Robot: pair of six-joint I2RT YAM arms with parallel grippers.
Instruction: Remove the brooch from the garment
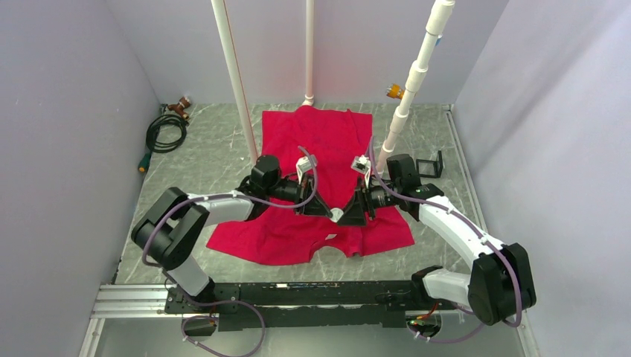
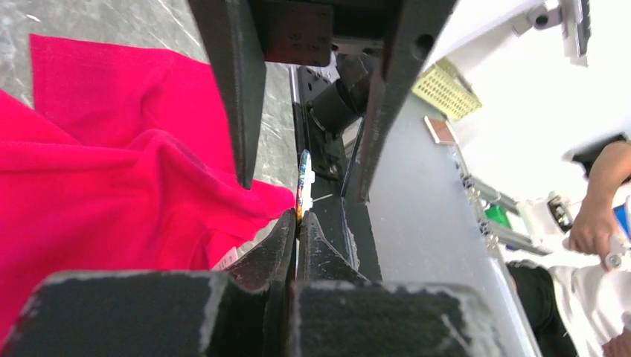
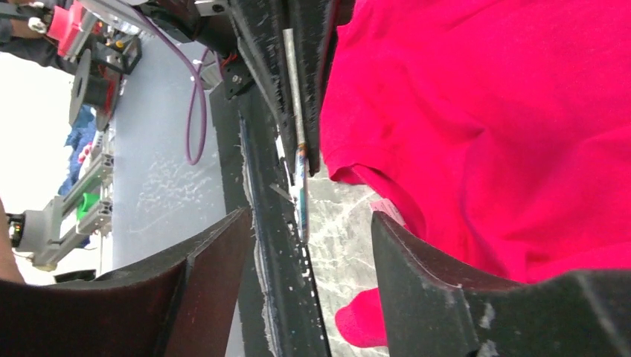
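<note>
The red T-shirt lies spread on the grey table, neckline toward the arms. My two grippers meet nose to nose over its near part. My left gripper is shut on the brooch, a thin disc seen edge-on in the left wrist view and the right wrist view. The disc is up in the air, well above the red cloth. My right gripper is open, its fingers on either side of the disc without touching it. The white neck label shows close by.
Three white pipes stand upright at the back; one rises just behind my right arm. A coiled black cable lies at the back left. A black bracket sits right of the shirt. Lilac walls enclose the table.
</note>
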